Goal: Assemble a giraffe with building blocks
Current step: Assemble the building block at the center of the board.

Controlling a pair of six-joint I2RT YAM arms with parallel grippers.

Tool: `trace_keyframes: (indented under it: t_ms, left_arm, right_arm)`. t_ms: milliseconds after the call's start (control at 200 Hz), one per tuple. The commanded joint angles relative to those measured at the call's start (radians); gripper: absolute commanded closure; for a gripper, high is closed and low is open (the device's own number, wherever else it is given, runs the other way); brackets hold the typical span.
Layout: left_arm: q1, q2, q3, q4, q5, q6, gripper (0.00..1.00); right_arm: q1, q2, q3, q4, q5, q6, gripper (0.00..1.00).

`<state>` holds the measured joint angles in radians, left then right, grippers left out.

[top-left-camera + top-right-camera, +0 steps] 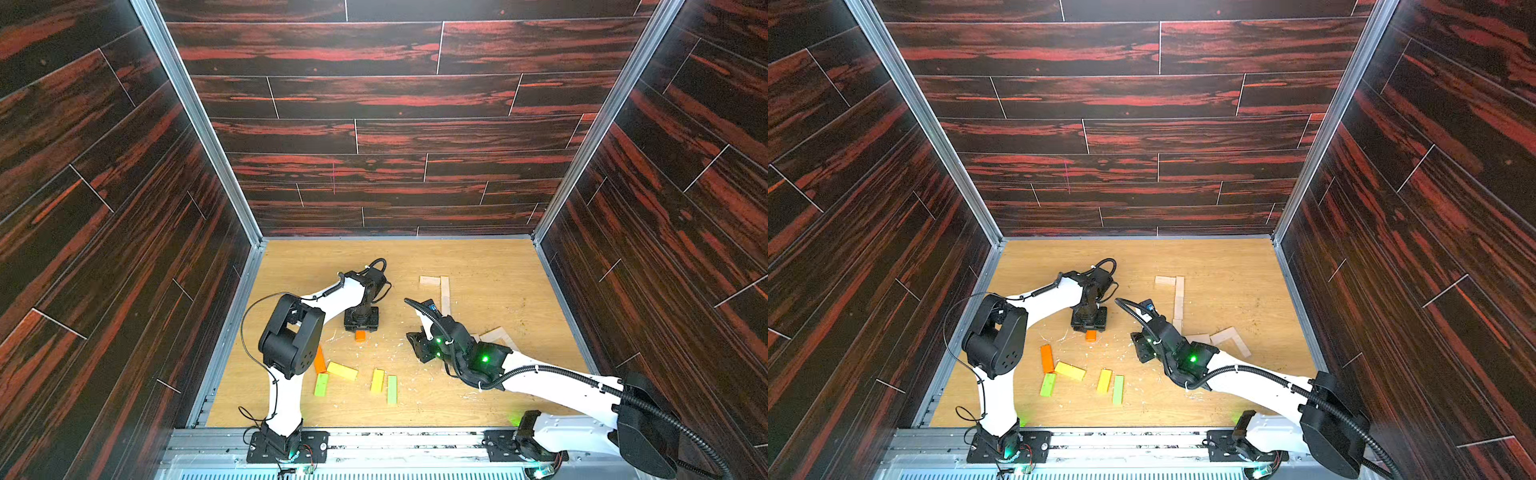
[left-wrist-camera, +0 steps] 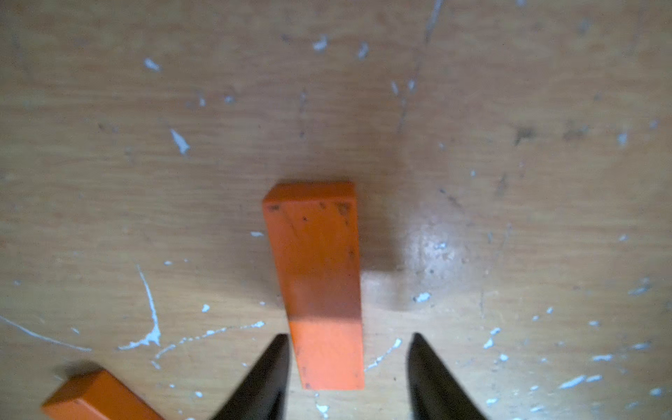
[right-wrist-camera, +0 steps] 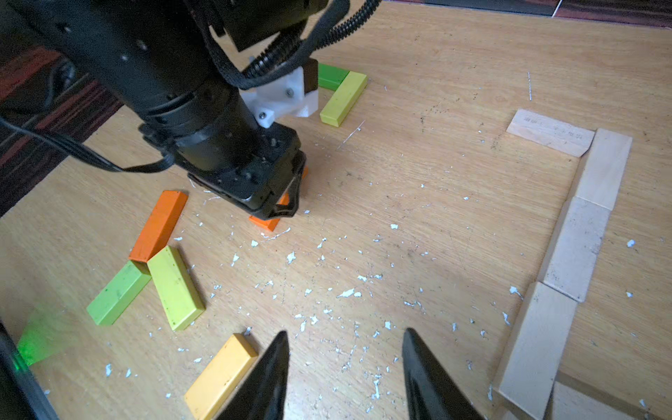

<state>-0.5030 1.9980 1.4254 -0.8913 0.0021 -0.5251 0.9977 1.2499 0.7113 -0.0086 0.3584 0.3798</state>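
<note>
Straddling the orange block [image 2: 314, 262] lying flat on the bench [image 2: 109, 145], the left claw [image 2: 348, 335] stands spread, a gap beside one fingertip. Nearby, the right claw [image 3: 345, 331] hangs spread and empty between scattered coloured blocks [image 3: 175, 287] and a line of pale planks [image 3: 574, 247].

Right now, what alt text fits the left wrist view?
An orange painted wooden block lies flat on the scratched pale wooden table, one end between the fingertips of the open left end effector. A second orange block shows partly.
</note>
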Motion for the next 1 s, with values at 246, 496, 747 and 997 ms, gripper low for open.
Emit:
trace_keyframes:
  t_ms: [246, 496, 747, 997]
  left_arm:
    - [0.001, 0.032, 0.032, -0.046, -0.026, 0.008, 0.47]
    - [0.019, 0.055, 0.085, -0.072, -0.032, 0.034, 0.71]
    - [0.061, 0.106, 0.185, -0.100, -0.024, 0.062, 0.77]
    - [0.074, 0.158, 0.232, -0.103, -0.007, 0.072, 0.77]
  right_arm:
    - [0.004, 0.007, 0.004, -0.009, 0.004, -0.005, 0.49]
    - [0.004, 0.010, 0.004, -0.005, 0.001, -0.004, 0.49]
    - [0.004, 0.009, 0.015, -0.009, -0.001, -0.007, 0.49]
    - [0.004, 0.010, 0.014, -0.014, -0.003, -0.002, 0.49]
